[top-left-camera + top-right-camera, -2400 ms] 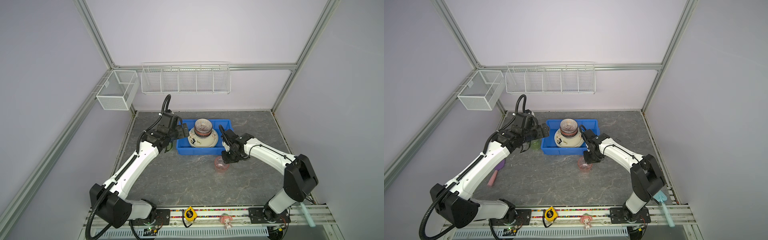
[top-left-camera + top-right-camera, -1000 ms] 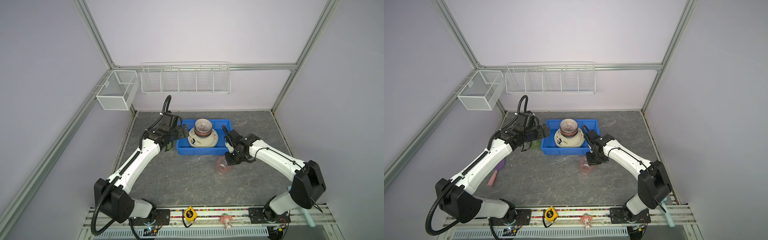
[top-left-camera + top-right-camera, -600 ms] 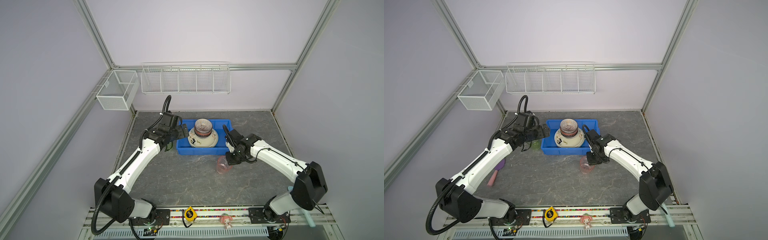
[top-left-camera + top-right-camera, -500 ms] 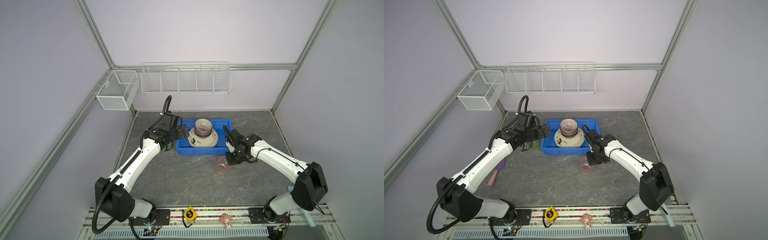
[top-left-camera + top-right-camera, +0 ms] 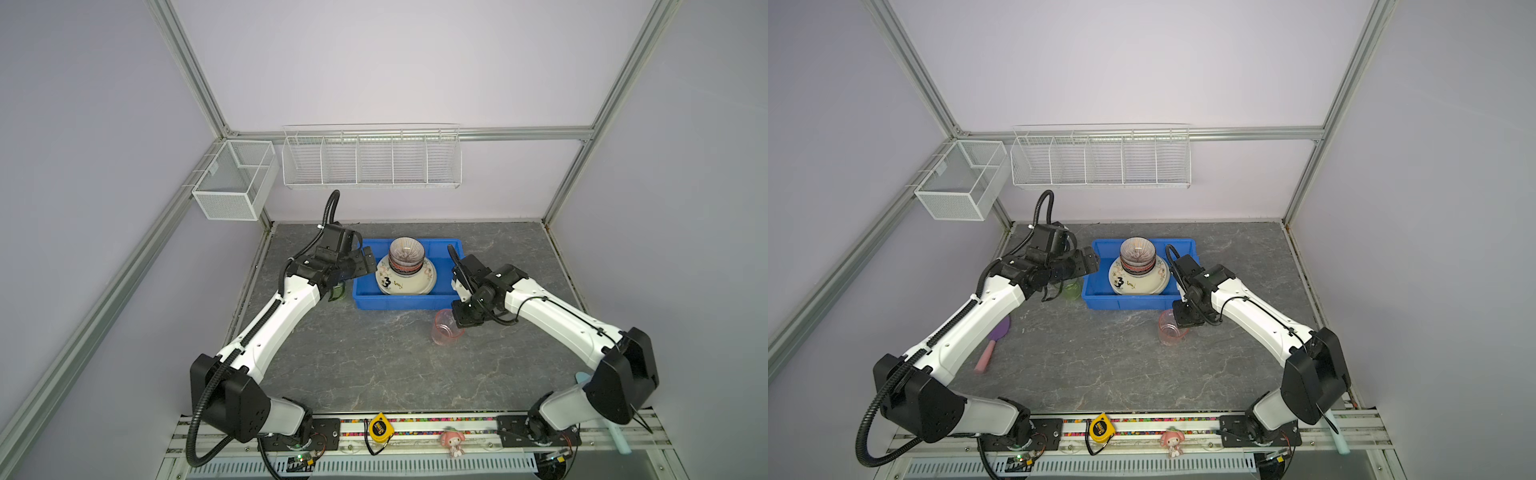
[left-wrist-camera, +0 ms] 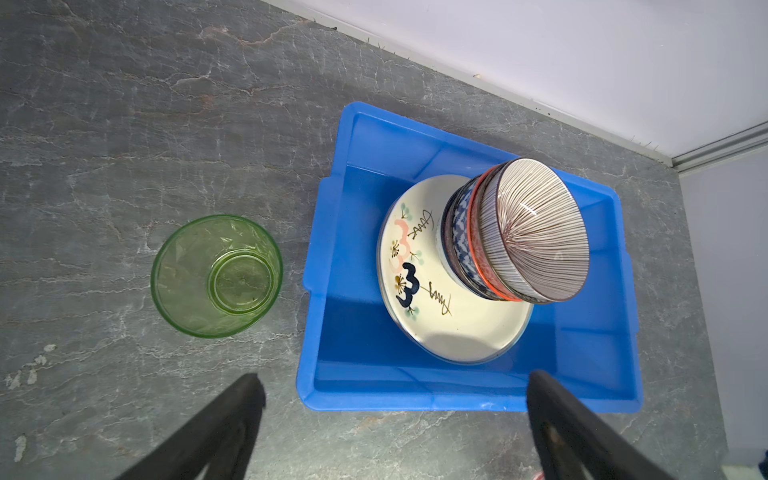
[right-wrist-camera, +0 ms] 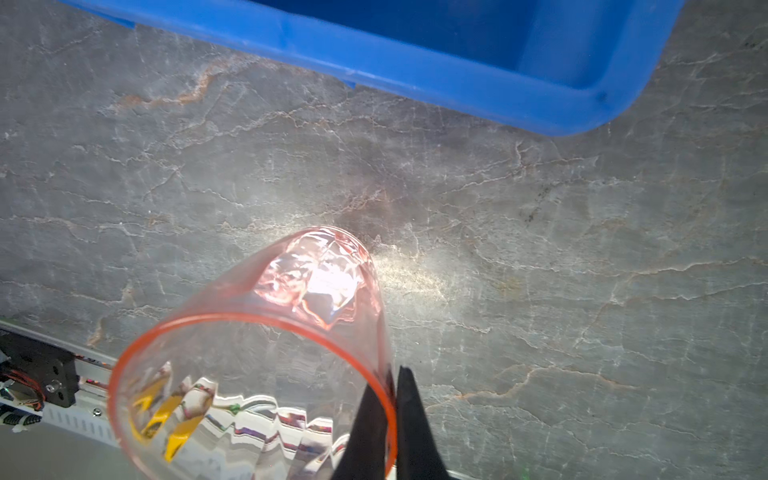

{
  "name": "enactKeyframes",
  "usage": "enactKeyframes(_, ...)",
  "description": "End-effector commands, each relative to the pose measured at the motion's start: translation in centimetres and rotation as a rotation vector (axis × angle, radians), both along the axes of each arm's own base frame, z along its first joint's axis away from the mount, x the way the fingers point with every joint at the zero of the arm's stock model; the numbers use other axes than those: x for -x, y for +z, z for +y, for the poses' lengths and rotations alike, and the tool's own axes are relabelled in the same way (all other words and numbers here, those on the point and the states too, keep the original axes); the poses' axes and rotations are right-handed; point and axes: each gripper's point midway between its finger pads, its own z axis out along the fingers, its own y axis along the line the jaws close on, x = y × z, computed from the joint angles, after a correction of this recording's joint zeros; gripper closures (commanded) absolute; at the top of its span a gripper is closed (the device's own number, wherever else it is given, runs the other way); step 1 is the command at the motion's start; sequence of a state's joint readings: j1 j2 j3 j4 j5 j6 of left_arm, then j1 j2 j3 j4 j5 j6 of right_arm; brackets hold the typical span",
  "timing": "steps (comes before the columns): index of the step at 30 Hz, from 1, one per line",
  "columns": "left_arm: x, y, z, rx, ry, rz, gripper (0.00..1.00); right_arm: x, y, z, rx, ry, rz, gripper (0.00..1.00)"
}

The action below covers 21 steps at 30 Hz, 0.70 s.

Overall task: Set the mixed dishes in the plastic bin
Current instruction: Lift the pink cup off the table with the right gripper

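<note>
The right gripper (image 7: 392, 390) clamps the rim of the tilted pink cup (image 7: 266, 332) just outside the plastic bin (image 5: 399, 302), its base perhaps touching the table (image 5: 374, 365); the left gripper (image 6: 395, 380) hangs, jaws wide apart, over the bin's end; only the left wrist view shows the green cup (image 6: 216, 276) whole, upright beside the bin holding stacked dishes (image 6: 457, 320).

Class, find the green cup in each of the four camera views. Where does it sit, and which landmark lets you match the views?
In a top view: the green cup peeks out, half hidden, just left of the plastic bin.
In a top view: same spot, left of the plastic bin.
Left wrist: upright, mouth open, beside the bin's short wall.
Right wrist: not in view.
Shared landmark: the plastic bin, visible in all four.
</note>
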State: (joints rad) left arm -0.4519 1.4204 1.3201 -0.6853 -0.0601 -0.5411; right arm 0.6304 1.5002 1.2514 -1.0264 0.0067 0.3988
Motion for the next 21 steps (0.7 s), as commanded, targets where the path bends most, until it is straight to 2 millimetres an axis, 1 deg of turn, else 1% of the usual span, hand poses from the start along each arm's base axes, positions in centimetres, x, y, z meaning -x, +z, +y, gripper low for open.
enactKeyframes(1, -0.5, 0.1, 0.1, 0.005, 0.01, 0.008, 0.02, 0.1, 1.6, 0.1, -0.029, 0.012, -0.018, 0.93)
enactKeyframes(12, -0.3, 0.1, 1.2, 0.006, 0.03, 0.014, 0.02, -0.3, 2.3, 0.8, -0.066, 0.03, -0.006, 0.93)
enactKeyframes(15, -0.2, 0.0, 1.6, 0.007, 0.036, 0.016, 0.02, -0.3, 2.6, 0.7, -0.068, 0.033, -0.005, 0.93)
enactKeyframes(21, -0.4, 0.2, 2.8, 0.019, 0.057, 0.015, 0.02, 0.1, 4.0, 0.9, -0.102, 0.055, 0.015, 0.93)
